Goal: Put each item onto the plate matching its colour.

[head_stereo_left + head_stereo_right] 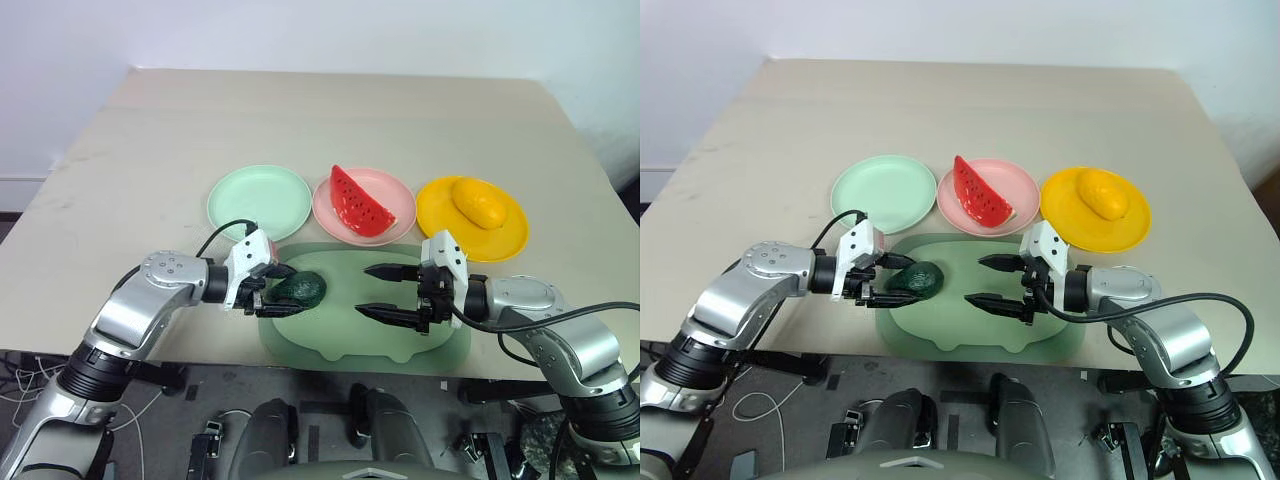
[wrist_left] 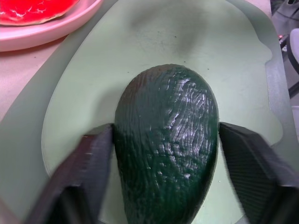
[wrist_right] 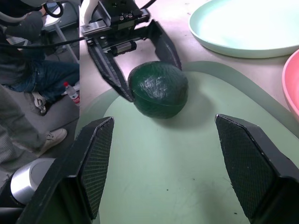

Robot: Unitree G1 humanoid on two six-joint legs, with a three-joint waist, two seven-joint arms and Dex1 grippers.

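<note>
The dark green avocado (image 1: 303, 290) lies on the left part of the pale green tray (image 1: 345, 335). My left gripper (image 1: 280, 290) is shut on it, one black finger (image 2: 86, 172) pressed to each side. My right gripper (image 1: 365, 290) hangs open over the middle of the tray, pointing at the avocado (image 3: 159, 88) with a gap between them. The red watermelon wedge (image 1: 358, 203) sits on the pink plate (image 1: 398, 200). On the yellow-orange plate (image 1: 438, 215) rests the mango (image 1: 478, 203). The mint green plate (image 1: 259, 200) holds nothing.
The three plates stand in a row just behind the tray, on a beige table (image 1: 330, 110). The tray lies at the table's near edge. A seated person's legs (image 3: 28, 84) show beyond the table's edge in the right wrist view.
</note>
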